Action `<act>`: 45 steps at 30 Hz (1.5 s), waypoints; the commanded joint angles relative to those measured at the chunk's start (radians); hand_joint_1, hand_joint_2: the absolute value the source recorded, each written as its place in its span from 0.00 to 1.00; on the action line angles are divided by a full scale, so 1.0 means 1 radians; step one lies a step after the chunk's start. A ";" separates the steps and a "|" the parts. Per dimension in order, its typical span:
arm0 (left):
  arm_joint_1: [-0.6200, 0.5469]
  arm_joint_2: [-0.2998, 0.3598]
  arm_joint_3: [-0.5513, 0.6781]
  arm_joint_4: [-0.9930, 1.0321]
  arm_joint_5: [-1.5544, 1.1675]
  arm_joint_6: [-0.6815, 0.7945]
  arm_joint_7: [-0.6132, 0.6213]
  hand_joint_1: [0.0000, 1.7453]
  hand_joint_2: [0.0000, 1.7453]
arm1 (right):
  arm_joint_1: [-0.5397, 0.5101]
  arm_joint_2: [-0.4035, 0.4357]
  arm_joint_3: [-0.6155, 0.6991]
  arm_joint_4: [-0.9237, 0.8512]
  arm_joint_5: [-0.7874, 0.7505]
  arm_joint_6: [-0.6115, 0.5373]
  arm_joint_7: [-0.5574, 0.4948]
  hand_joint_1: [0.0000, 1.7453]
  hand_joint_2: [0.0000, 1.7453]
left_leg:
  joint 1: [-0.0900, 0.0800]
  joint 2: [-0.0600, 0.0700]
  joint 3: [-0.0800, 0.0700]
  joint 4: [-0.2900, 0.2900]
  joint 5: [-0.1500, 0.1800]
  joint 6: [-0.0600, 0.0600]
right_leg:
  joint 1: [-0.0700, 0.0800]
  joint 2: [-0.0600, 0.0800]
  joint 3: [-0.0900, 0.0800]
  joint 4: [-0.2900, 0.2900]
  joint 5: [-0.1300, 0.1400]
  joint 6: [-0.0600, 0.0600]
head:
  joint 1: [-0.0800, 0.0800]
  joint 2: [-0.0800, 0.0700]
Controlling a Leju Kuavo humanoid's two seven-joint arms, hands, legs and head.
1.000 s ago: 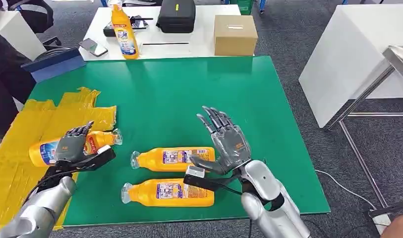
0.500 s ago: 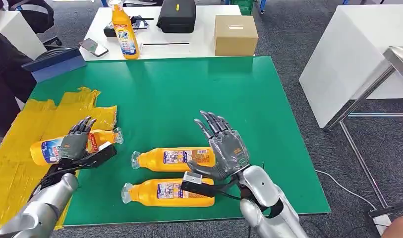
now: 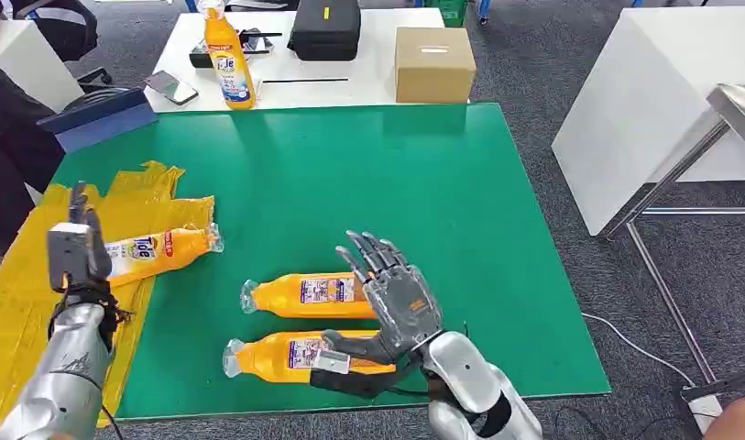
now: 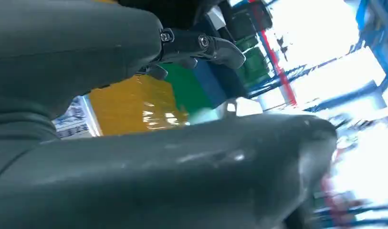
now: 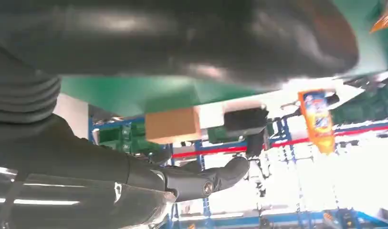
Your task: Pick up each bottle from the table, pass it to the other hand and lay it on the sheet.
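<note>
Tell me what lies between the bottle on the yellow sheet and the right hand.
In the head view, green table and two orange bottles lie between the bottle on the sheet and the right hand.

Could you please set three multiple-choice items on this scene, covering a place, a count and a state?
1. Where does the bottle on the yellow sheet point its cap?
A. toward the green mat
B. toward the robot
C. straight up

2. How many bottles lie on the green mat?
A. one
B. two
C. four

3. What is the right hand doing?
A. gripping a box
B. holding a phone
C. open above the two bottles

Answers: A, the sheet bottle has its cap at the mat's edge; B, the far bottle and near bottle; C, fingers spread, holding nothing.
</note>
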 commanded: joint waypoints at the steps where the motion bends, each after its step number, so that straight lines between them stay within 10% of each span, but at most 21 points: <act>1: 0.120 -0.052 0.067 -0.287 0.086 -0.061 0.011 0.00 0.00 | 0.052 -0.014 0.091 -0.004 0.014 -0.002 0.002 0.00 0.00 | 0.000 0.001 0.002 0.000 -0.001 -0.001 | 0.000 0.000 0.002 -0.001 -0.001 -0.001 | 0.000 0.000; 10: 0.138 -0.052 0.056 -0.315 0.143 -0.059 0.008 0.00 0.00 | 0.055 -0.010 0.096 0.009 0.007 0.000 -0.007 0.00 0.00 | 0.000 0.000 0.001 0.000 0.001 -0.001 | 0.000 -0.001 0.001 -0.001 0.001 -0.001 | 0.000 0.000; 11: 0.146 -0.055 0.056 -0.332 0.150 -0.059 0.008 0.00 0.00 | 0.056 -0.010 0.102 0.013 0.010 0.006 -0.006 0.00 1.00 | 0.000 0.000 0.000 -0.001 0.001 -0.001 | 0.000 -0.001 0.001 -0.001 0.001 -0.001 | 0.000 0.000; 45: 0.079 -0.051 0.024 -0.268 0.141 -0.026 0.062 0.00 0.00 | 0.080 0.046 0.025 0.290 0.099 0.090 0.126 0.00 1.00 | 0.000 0.000 0.001 -0.001 0.002 -0.002 | 0.000 -0.001 0.002 -0.002 0.002 -0.003 | 0.000 0.000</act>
